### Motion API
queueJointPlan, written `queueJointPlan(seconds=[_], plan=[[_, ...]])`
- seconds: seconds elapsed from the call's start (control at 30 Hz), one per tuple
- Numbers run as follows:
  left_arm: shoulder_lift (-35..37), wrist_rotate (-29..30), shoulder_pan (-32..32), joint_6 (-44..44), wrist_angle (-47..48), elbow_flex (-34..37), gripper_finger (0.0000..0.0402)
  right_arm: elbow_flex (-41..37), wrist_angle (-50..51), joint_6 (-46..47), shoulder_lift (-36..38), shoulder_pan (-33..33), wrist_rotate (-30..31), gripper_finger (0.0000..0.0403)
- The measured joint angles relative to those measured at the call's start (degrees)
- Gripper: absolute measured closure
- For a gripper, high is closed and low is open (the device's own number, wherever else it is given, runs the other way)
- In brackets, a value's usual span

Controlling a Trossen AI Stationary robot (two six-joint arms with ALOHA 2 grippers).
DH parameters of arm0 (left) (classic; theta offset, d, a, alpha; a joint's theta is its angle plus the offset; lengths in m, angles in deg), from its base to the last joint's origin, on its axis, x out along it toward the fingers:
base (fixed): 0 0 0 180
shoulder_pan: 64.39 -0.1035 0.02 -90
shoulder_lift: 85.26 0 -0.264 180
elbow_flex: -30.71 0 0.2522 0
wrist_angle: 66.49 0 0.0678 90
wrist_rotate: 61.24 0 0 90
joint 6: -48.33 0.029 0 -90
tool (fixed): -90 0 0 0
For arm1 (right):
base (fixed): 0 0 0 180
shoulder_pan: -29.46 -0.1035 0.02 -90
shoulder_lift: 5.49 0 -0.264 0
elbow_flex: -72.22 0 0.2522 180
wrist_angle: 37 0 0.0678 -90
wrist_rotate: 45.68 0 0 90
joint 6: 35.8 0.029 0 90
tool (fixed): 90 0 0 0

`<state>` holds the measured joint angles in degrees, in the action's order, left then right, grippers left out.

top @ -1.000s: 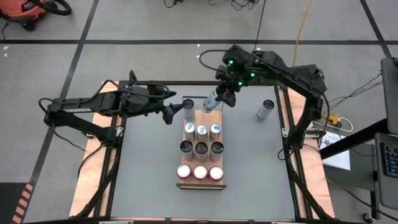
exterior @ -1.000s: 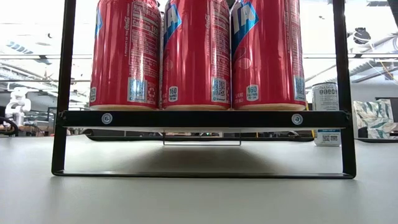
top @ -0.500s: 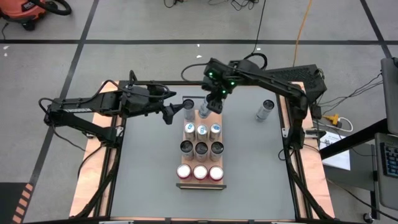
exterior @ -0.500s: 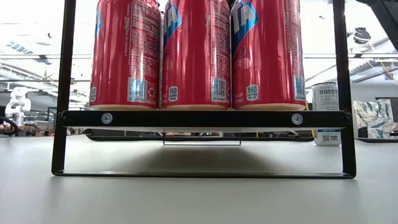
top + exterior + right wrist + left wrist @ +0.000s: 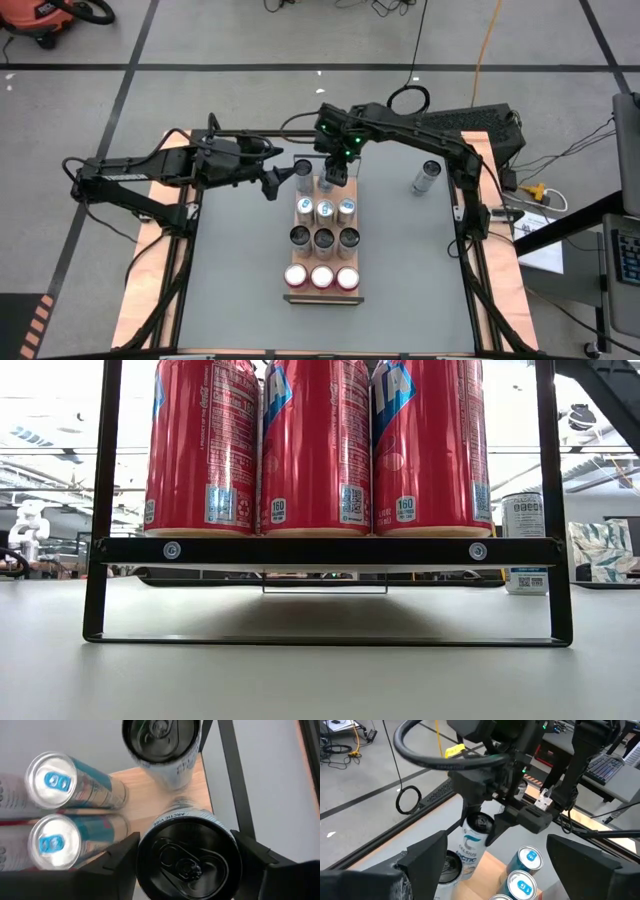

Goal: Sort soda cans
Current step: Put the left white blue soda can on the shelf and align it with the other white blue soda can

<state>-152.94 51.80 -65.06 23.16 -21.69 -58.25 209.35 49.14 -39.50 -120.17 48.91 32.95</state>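
We see the right gripper (image 5: 327, 181) clamped on a silver can (image 5: 188, 860) with a dark top, one finger (image 5: 118, 865) on each side of it. Its label reads "ARCTIC VIBE" along the upper rim, and in the left wrist view the same can (image 5: 474, 839) shows "CELSIUS" down its side. The can hangs upright over the far end of the wooden tray (image 5: 330, 186), and its base appears close to the wood.

Just beyond those jaws stands a second silver can (image 5: 161, 745), on the tray's far corner. To one side of the held can stand the blue cans (image 5: 67, 782) with pale tops and blue pull tabs.

The left gripper (image 5: 272, 182) waits with its jaws apart, that second silver can (image 5: 303, 172) just in front of them and untouched.

On the tray, nearer than the right jaws, the blue row (image 5: 324, 208) comes first, then three dark-topped cans (image 5: 324, 238), then three red cans (image 5: 321, 277). Another silver can (image 5: 427, 176) stands alone, well off to the right.

In the low view the red cans (image 5: 315, 445) fill the rack (image 5: 325, 550); we can read a "160" calorie mark on each.
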Motion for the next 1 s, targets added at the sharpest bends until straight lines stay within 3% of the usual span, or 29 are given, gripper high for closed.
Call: queueJointPlan(seconds=[1.0], plan=[[0.0,-0.3,0.0,0.0,1.5,0.0,0.0059,0.0,-1.6,-0.1,-3.3,-0.7,0.9,0.0172]])
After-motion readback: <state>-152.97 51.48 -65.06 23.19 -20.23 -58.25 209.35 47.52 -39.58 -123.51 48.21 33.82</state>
